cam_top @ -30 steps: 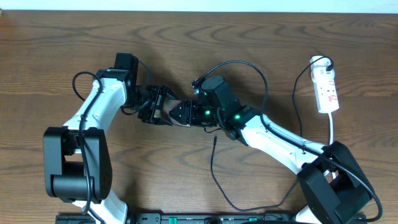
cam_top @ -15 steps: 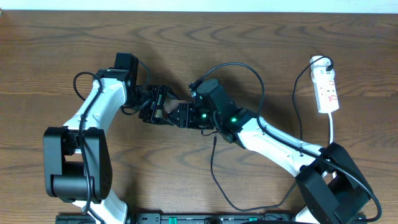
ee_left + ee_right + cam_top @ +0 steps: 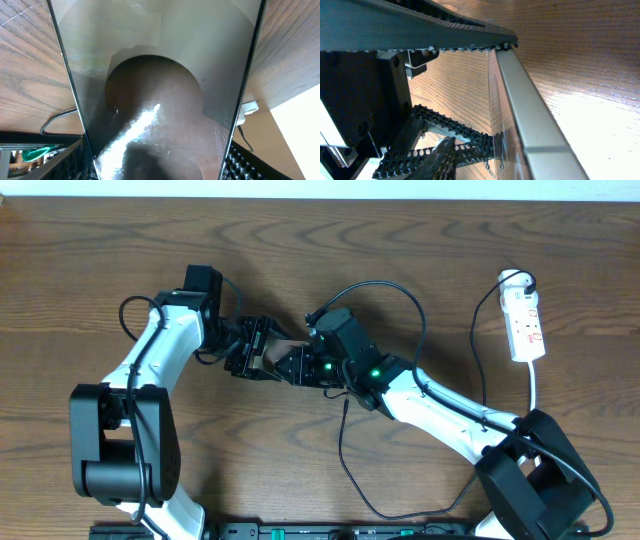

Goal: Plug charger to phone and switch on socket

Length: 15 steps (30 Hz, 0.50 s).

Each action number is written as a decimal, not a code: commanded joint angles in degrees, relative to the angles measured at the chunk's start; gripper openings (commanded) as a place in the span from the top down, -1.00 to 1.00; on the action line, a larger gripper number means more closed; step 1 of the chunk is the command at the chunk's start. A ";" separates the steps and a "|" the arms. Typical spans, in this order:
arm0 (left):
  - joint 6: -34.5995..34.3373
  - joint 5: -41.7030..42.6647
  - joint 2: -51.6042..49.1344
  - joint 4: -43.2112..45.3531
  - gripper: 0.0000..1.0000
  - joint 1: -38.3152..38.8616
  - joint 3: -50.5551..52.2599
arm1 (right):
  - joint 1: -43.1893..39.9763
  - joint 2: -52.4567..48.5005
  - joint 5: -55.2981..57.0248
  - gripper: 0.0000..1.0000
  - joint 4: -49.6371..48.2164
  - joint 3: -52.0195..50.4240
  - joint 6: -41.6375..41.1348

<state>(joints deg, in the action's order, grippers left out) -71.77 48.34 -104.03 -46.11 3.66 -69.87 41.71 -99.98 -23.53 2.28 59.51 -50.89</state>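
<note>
Dark brown wood-grain table (image 3: pixel 100 240), with a pale strip (image 3: pixel 400 188) along its far edge

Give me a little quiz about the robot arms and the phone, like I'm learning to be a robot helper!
1. True or false: the charger's plug tip is already in the phone.
2. Where does the socket lie? A) on the robot's right side B) between the two arms C) under the phone
3. Fill in: the left gripper holds the ____.
Key: 1 false, the tip lies on the table; 2 A; 3 phone.
</note>
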 commanded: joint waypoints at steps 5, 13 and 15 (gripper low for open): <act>1.27 2.01 1.18 -0.31 0.85 0.07 -0.17 | 0.39 -0.52 0.50 0.57 0.09 0.81 0.15; 1.42 2.01 1.18 -0.31 0.86 0.07 -0.17 | 0.39 -0.52 0.50 0.83 0.09 0.81 0.15; 1.44 2.01 1.18 -0.31 0.86 0.07 -0.17 | 0.39 -0.52 0.50 0.93 0.09 0.81 0.15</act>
<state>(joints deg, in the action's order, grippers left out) -71.05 48.34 -104.03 -46.11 3.55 -69.87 41.69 -100.14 -22.15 3.01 59.51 -50.92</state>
